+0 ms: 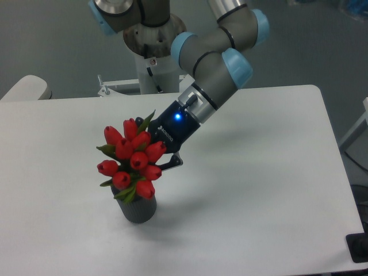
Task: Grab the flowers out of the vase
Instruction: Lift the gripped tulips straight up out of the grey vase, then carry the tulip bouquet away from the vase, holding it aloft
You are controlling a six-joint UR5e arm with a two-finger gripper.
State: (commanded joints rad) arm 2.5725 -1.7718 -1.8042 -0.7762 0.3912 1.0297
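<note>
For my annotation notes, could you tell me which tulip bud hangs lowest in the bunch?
The bud at the bottom right of the flowers, just above the vase rim; every other bud sits higher.
</note>
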